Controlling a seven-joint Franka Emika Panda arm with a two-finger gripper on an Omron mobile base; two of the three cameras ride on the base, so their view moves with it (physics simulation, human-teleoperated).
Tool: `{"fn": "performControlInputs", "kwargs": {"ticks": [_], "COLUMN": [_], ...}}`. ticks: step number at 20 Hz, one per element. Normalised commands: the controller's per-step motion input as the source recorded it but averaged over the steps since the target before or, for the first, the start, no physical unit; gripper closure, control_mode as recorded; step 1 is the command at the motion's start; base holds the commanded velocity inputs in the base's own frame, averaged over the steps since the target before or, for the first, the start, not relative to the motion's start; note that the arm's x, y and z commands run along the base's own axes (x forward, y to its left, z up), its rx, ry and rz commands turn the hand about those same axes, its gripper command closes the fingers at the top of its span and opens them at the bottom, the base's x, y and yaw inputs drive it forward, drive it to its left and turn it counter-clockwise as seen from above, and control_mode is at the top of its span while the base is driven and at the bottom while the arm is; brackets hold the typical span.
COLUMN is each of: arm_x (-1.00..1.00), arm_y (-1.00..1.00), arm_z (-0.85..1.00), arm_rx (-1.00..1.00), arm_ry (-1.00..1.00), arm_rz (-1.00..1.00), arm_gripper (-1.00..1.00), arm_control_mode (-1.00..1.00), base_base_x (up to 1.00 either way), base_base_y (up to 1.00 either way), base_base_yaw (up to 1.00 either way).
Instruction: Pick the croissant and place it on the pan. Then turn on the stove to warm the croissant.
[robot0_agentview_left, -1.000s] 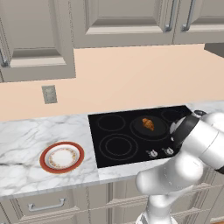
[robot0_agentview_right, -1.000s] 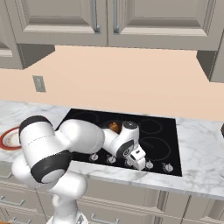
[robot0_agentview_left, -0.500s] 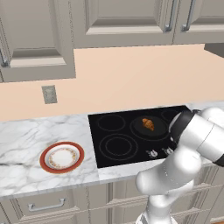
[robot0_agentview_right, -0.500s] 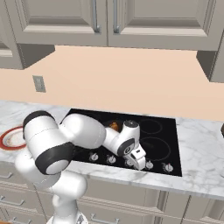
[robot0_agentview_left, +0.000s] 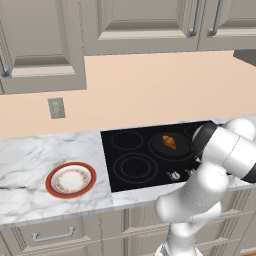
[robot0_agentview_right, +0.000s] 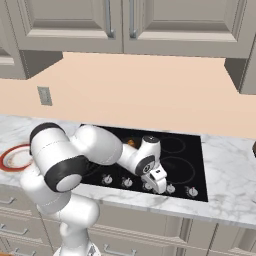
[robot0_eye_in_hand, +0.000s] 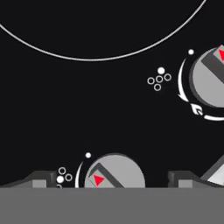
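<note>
A: On the marble worktop (robot0_agentview_left: 30, 180), what is set into the surface, and where is the croissant found?

B: Set into it is the stove (robot0_agentview_left: 150, 157), a glossy black glass cooktop with thin grey burner rings. The croissant (robot0_agentview_left: 169, 142) is seen lying in the pan (robot0_agentview_left: 172, 147), which is placed on the back middle burner. To the left, well apart from the stove, a white plate (robot0_agentview_left: 70, 179) with a red-orange rim is shown on the worktop.

A: Where is the gripper located, and how are its jaws held?

B: The gripper (robot0_agentview_right: 159, 181) is lowered over the near edge of the stove, at the row of silver knobs (robot0_agentview_right: 126, 183). The jaws are spread wide and nothing is gripped. In the hand view, one knob (robot0_eye_in_hand: 114, 171) marked with a red triangle is seen between the two dark fingertips (robot0_eye_in_hand: 183, 178), while a second knob (robot0_eye_in_hand: 210, 78) is shown further off at the right edge of that view. Whether the fingertips are touching the knob cannot be told.

A: What is shown behind the stove?

B: A peach wall with an outlet (robot0_agentview_left: 56, 108) is shown, with grey cabinets (robot0_agentview_left: 140, 25) mounted above.
</note>
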Motion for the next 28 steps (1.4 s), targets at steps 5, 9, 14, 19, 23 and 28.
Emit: {"fn": "performControlInputs", "kwargs": {"ticks": [5,9,14,19,23,28], "arm_x": [0.00,0.00,0.00,0.00,-0.12,-0.21], "arm_y": [0.00,0.01,0.01,0.00,0.00,0.00], "arm_z": [-0.30,-0.24,-0.23,-0.23,-0.30,-0.36], "arm_rx": [-0.02,-0.07,-0.08,-0.03,0.02,0.07], "arm_ry": [0.01,0.00,0.00,0.00,-0.07,-0.12], "arm_rz": [0.00,0.00,-0.01,-0.01,-0.01,0.00], "arm_gripper": [-1.00,1.00,1.00,1.00,1.00,1.00], "arm_control_mode": [-1.00,-1.00,-1.00,-1.00,-1.00,-1.00], "base_base_x": [0.00,0.00,0.00,0.00,0.00,0.00], "base_base_y": [0.00,0.00,0.00,0.00,0.00,0.00], "base_base_yaw": [0.00,0.00,0.00,0.00,0.00,0.00]}}
